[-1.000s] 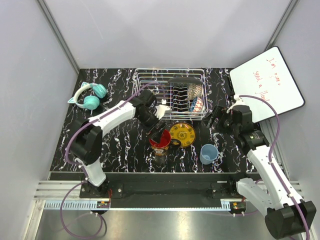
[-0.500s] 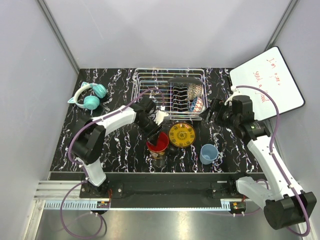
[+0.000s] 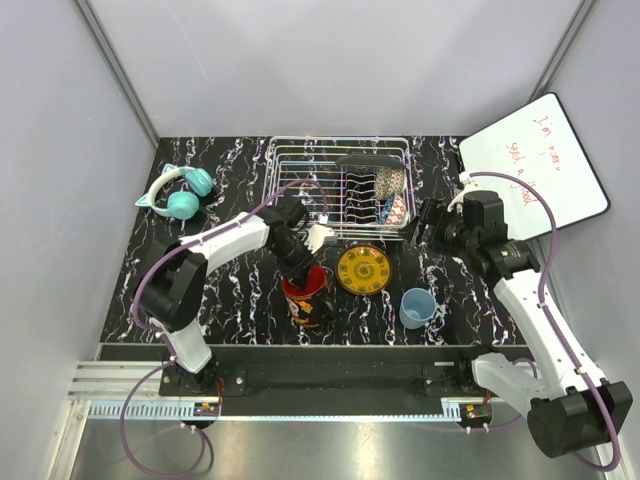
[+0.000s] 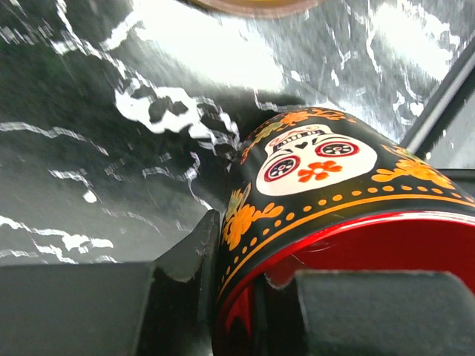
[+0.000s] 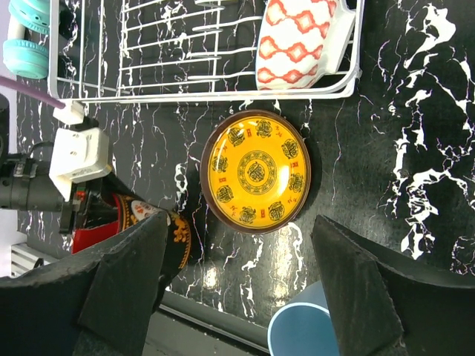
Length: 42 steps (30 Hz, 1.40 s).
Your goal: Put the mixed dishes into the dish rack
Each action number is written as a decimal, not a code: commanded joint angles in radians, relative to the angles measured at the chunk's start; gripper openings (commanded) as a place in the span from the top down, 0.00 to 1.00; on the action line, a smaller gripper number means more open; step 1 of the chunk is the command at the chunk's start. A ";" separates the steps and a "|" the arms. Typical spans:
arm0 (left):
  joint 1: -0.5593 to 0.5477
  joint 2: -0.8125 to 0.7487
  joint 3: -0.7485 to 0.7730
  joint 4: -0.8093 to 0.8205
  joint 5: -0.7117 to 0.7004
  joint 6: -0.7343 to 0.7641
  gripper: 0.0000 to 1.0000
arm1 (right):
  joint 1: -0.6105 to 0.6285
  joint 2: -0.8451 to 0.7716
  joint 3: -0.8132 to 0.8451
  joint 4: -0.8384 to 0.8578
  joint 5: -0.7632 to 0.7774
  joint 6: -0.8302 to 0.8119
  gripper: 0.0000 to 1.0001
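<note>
Honestly, looking at a dark mug (image 3: 306,298) on the black marbled table (image 3: 230,300), near the front edge, just left of the yellow patterned plate (image 3: 363,269) and apart from the dish rack (image 3: 290,160) further back. Tipped rather than upright, going by the overhead view: long axis running roughly front to back, with the red mouth turned up and toward the rack and the base toward the arm mounts. Can't tell whether resting on the table or lifted off it.

Glossy black outside, with a white sugar skull, orange flowers and a row of orange dots under an orange band at the rim. Shiny red inside.

Pinched at the rim by the left gripper (image 4: 256,282), nearly closed, with one finger (image 4: 185,274) against the outside wall and the other down in the red interior.

Over on the other side, right gripper (image 5: 241,222) spread wide with nothing between the fingers, hanging at the rack's front right corner.

Also spotted: an orange-lattice bowl (image 5: 297,37) standing in the rack, a light-blue cup (image 3: 417,307) right of the plate, teal headphones (image 3: 178,195) at far left, a whiteboard (image 3: 535,165) at far right.
</note>
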 commanded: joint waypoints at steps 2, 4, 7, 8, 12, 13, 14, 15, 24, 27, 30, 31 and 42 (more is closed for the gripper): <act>0.026 -0.169 0.215 -0.134 0.081 -0.001 1.00 | 0.005 0.041 0.082 0.046 -0.062 -0.016 0.14; 0.039 -0.237 0.346 -0.117 0.059 0.000 1.00 | 0.003 0.078 0.125 0.071 -0.111 0.010 0.13; 0.056 -0.282 0.516 -0.057 -0.022 0.005 1.00 | 0.005 0.131 0.201 0.151 -0.227 0.093 0.09; 0.063 -0.273 0.557 -0.054 -0.049 0.014 1.00 | 0.005 0.145 0.218 0.204 -0.257 0.119 0.09; 0.079 -0.302 0.631 0.101 -0.140 0.133 1.00 | 0.003 0.208 0.281 0.335 -0.436 0.242 0.08; 0.079 -0.308 0.647 0.130 -0.157 0.170 1.00 | 0.003 0.226 0.283 0.373 -0.474 0.301 0.07; 0.079 -0.311 0.658 0.156 -0.172 0.201 1.00 | 0.005 0.234 0.278 0.474 -0.516 0.340 0.07; 0.077 -0.305 0.669 0.190 -0.183 0.204 1.00 | 0.003 0.245 0.269 0.535 -0.601 0.380 0.07; 0.090 -0.206 0.803 0.313 -0.215 0.149 1.00 | 0.000 0.430 0.122 1.442 -0.880 0.960 0.07; 0.099 -0.344 0.399 0.801 -0.255 0.117 1.00 | -0.001 0.524 0.109 1.788 -0.912 1.187 0.05; 0.100 -0.366 0.321 1.002 -0.313 0.059 1.00 | 0.002 0.605 0.129 2.002 -0.912 1.323 0.04; 0.102 -0.365 0.309 1.041 -0.330 0.025 1.00 | 0.000 0.621 0.143 2.022 -0.913 1.340 0.04; 0.102 -0.369 0.322 1.241 -0.260 0.004 1.00 | 0.009 0.799 0.172 2.119 -0.952 1.400 0.08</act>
